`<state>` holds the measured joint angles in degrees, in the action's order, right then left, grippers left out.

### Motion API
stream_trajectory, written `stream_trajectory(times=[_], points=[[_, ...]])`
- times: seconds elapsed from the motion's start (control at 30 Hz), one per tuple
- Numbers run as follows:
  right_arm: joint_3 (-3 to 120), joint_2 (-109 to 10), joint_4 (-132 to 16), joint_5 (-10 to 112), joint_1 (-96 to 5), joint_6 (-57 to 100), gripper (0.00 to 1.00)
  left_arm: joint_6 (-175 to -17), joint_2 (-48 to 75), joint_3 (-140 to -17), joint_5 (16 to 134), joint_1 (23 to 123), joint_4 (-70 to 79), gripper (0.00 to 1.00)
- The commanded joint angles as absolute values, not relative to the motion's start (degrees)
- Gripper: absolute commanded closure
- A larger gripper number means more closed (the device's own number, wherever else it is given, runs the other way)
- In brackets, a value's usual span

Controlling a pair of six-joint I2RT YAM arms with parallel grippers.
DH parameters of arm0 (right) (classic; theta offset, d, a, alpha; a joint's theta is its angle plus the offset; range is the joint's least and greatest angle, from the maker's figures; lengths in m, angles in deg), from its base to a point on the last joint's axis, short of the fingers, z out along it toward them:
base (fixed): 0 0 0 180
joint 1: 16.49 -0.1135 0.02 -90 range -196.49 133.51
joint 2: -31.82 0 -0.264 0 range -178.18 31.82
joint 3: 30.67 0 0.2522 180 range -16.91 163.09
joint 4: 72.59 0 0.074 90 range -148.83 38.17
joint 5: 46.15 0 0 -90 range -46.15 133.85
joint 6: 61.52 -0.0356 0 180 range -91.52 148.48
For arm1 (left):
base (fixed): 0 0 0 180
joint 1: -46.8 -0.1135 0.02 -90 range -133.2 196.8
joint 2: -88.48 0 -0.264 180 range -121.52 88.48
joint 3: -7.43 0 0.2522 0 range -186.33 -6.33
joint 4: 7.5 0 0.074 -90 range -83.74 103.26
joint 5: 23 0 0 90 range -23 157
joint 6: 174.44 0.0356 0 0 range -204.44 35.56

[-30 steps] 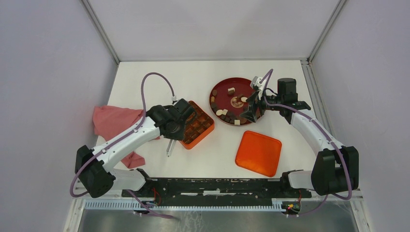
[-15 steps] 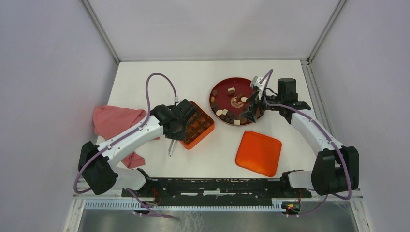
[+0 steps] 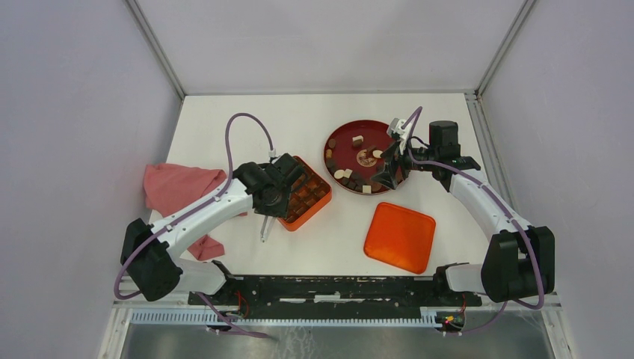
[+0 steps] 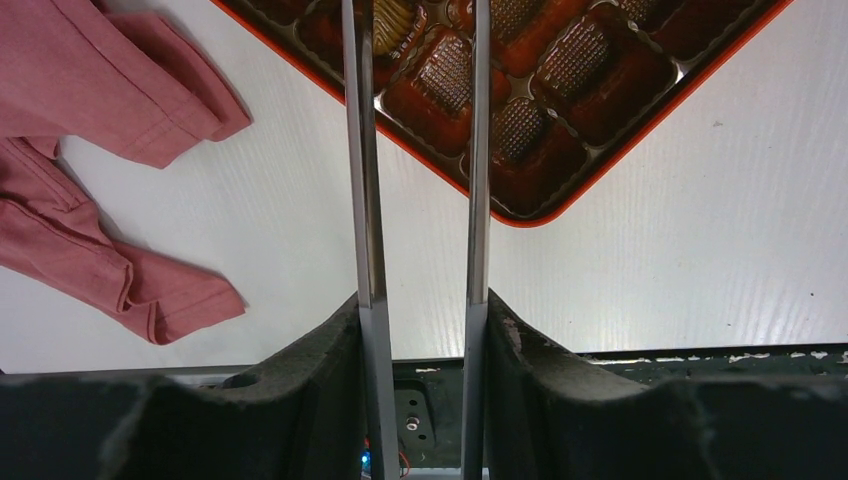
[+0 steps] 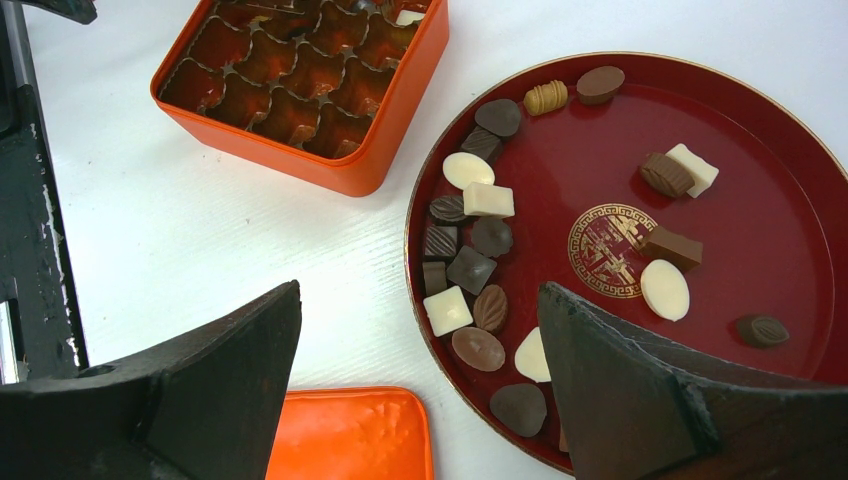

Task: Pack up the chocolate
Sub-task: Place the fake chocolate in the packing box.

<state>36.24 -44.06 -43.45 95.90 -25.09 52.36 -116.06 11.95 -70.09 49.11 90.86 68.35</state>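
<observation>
Glossy dark-red plate (image 5: 600,150), smooth satin chocolate (image 5: 487,200), shiny orange box (image 5: 330,172), soft creased pink cloth (image 4: 100,90), matt white faintly grained bench (image 4: 700,220).

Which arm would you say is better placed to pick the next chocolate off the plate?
The right: the right gripper hangs open over the chocolate on the plate, while the left gripper is across at the orange box.

We find no readable text, number, brand. Only sign: round gold emblem (image 5: 608,250) at centre of dark-red plate (image 5: 760,250), right of middle in right wrist view; its characters too small to read.
</observation>
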Motion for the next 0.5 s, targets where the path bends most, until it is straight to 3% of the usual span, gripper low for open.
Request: stream_trajectory(times=[0.0,0.27,0.47], points=[[38.20,-43.95,-44.38,97.02,-24.99,52.74,0.07,-116.03,12.56,-72.27,47.93,90.66,67.35,0.56],[38.38,-43.96,-44.15,96.93,-25.00,52.92,0.07,-116.86,18.01,-74.39,61.03,90.70,56.11,0.62],[38.12,-42.85,-44.02,95.83,-24.96,53.94,0.07,-117.55,13.51,-73.68,68.42,90.70,39.44,0.64]])
